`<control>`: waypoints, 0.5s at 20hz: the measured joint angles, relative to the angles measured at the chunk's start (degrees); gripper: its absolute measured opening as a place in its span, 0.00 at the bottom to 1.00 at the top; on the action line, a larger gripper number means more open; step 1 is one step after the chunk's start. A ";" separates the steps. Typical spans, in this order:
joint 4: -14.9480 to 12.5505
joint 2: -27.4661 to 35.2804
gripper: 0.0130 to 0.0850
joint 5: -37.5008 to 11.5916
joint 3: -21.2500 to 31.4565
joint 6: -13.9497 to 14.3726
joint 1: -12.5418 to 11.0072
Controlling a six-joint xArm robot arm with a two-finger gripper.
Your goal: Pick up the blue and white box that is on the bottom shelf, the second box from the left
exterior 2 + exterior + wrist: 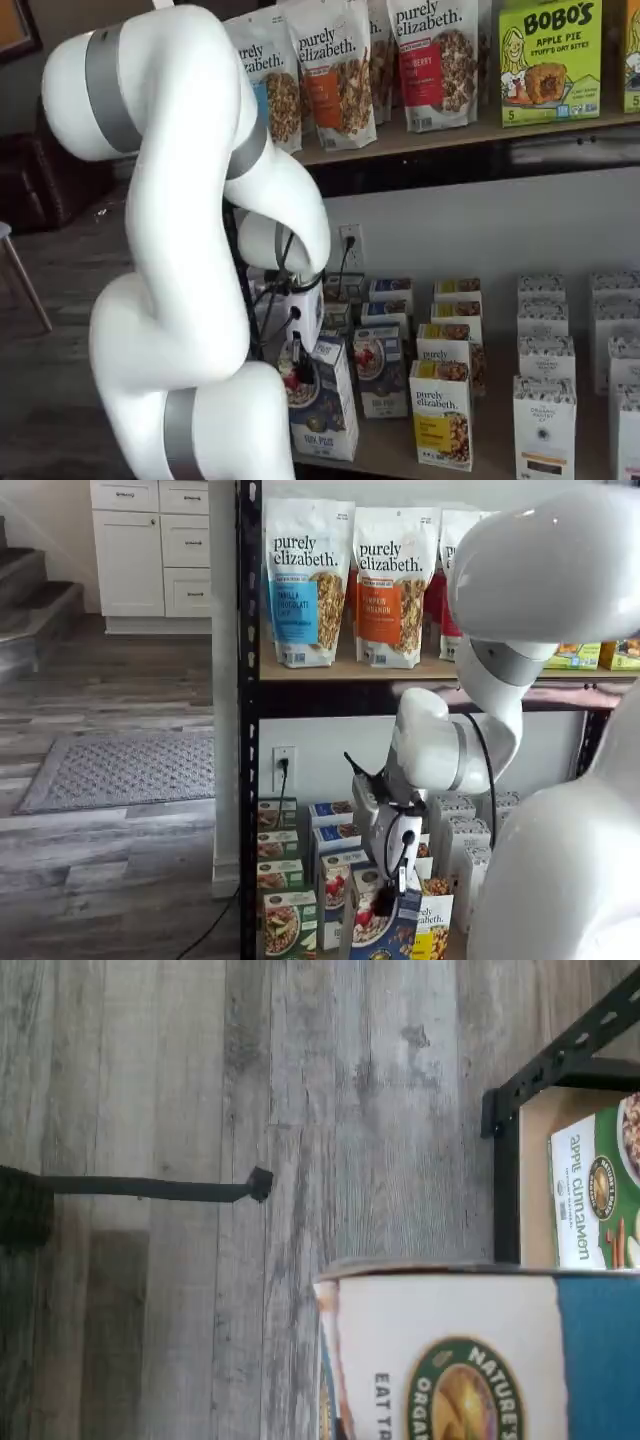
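Clamped in pincer (297, 372): blue and white box (330, 400), lifted off bottom shelf (400, 455). Could snag green-fronted box (285, 920) just beside, toppling it.

Wrist view turned on its side, we look close down past a box top (450, 1350) to plank floor (200, 1110), both shelf views face the rack front, one near the black post (248, 730), one angled, sharing arm (190, 250) and bottom shelf (400, 455).
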 joint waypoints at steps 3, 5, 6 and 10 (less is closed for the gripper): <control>-0.61 -0.86 0.44 0.17 0.37 0.78 0.20; -1.15 -1.32 0.44 0.37 0.53 1.38 0.32; -1.47 -1.57 0.44 0.53 0.59 1.73 0.37; -3.28 -2.34 0.44 1.80 0.58 3.34 0.37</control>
